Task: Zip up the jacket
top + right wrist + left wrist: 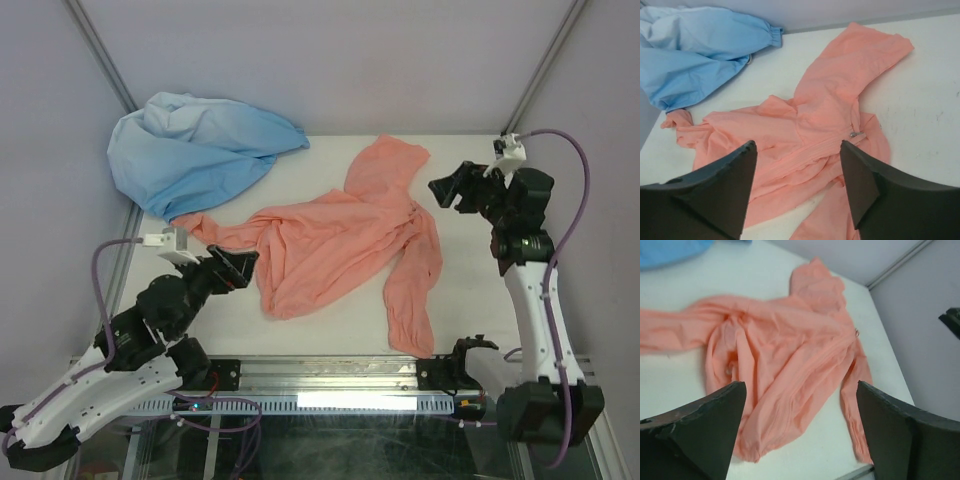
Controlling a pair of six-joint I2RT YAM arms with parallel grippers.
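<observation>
Salmon-pink jacket [340, 240] runs hem-to-hood toward the right gripper [450, 186], its zip pull [855, 134] farther from the left gripper [240, 267]; both spread, empty.

Top external view: set high behind the near edge, looking down on the whole table [330, 165]. Left wrist view: low, near, facing the table's upper right. Right wrist view: low, facing left. All 3 share the jacket [335, 245].
</observation>
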